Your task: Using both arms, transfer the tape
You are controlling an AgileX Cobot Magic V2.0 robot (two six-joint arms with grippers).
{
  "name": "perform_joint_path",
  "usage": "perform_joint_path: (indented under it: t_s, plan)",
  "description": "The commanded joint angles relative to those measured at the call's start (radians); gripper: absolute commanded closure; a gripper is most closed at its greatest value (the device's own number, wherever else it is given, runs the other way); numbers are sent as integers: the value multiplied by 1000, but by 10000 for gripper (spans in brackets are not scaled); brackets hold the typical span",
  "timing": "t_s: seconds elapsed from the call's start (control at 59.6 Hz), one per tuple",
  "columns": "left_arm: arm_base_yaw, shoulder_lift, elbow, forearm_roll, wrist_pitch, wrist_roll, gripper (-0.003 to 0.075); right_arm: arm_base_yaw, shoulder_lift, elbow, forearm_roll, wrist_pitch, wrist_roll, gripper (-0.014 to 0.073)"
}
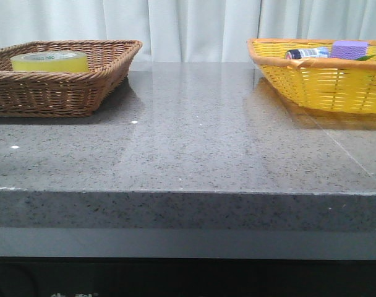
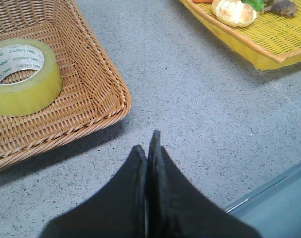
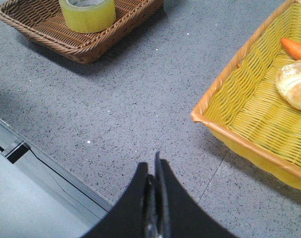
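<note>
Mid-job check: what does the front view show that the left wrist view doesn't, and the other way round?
Only the front view shows a purple block and a dark tube with a blue label in the yellow woven basket, plus the white curtain behind.

Only the left wrist view shows the shut black left gripper, a round bread roll in the yellow basket, and the green print on the tape's white core.

Both show the roll of translucent yellow tape lying flat in the brown wicker basket on the grey speckled table.

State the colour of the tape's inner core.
White with green print on the tape, clearest in the left wrist view.
</note>
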Motion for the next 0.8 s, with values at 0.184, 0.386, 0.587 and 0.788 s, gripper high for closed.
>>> perform_joint_path:
  t_s: [0.184, 0.386, 0.587, 0.788]
  plan:
    - [3, -24, -1, -9, -94, -10, 740, -3, 2, -24, -2, -62, -6, 663]
    - [175, -197, 180, 76, -202, 9, 740, -3, 2, -24, -2, -63, -6, 663]
    - [349, -440, 454, 76, -389, 9, 740, -3, 2, -24, 1, -63, -6, 663]
    - [455, -681, 708, 28, -530, 9, 740, -3, 2, -24, 1, -63, -6, 663]
